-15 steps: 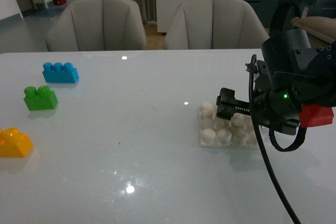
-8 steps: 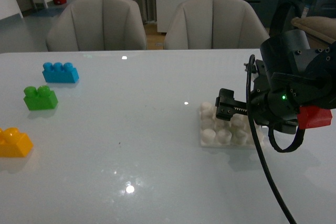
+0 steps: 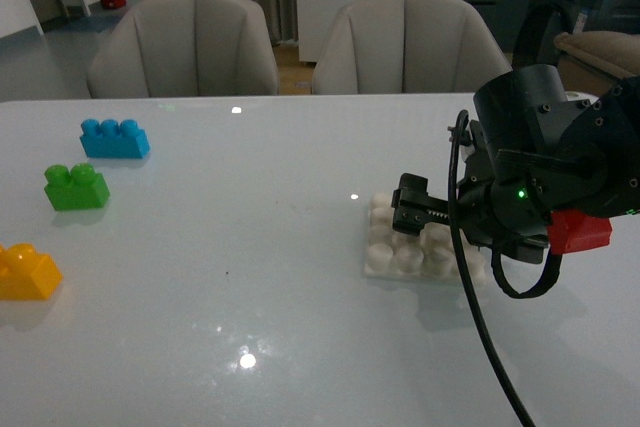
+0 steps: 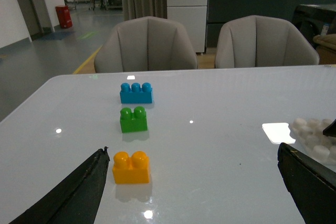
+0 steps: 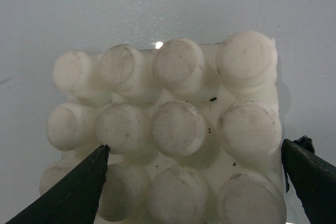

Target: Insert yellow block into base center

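Sitting at the table's [image 3: 250,347] 8 o'clock edge, yellow block [image 3: 25,272] is untouched, well apart from base [image 3: 385,247] at 4 o'clock. Left gripper [image 4: 191,150] gapes empty with the block framed ahead, likely lining up the pick. Right gripper [image 5: 194,145] is spread wide, one finger over base's studs and the other at its edge, sliding it left across the table.

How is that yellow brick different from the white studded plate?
The yellow block is small and chunky with two studs; the base is a wide flat white plate with many. The yellow block sits far left on the table; the base lies toward the right. Both have round studs.
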### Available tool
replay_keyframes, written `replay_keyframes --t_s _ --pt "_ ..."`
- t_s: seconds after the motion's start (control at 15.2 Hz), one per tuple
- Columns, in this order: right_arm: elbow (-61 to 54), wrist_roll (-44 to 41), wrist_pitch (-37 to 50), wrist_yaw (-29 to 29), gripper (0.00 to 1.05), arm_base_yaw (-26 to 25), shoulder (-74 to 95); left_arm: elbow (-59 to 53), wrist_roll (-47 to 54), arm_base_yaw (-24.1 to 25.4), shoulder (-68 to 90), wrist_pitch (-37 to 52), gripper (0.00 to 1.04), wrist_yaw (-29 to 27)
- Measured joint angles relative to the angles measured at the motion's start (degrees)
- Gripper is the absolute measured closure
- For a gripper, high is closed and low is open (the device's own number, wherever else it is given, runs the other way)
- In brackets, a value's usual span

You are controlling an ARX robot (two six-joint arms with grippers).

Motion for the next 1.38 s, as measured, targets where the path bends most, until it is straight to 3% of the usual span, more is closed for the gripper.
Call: replay_keyframes --t_s 0.66,1.38 --pt "3.39 0.00 -2.14 -1.05 0.06 7.61 1.40 0.00 0.00 0.00 0.00 -0.02 0.07 0.00" --pt "2.49 -0.02 -0.24 -3.52 0.06 8.46 1.22 0.00 0.00 0.00 0.00 -0.02 0.07 0.00"
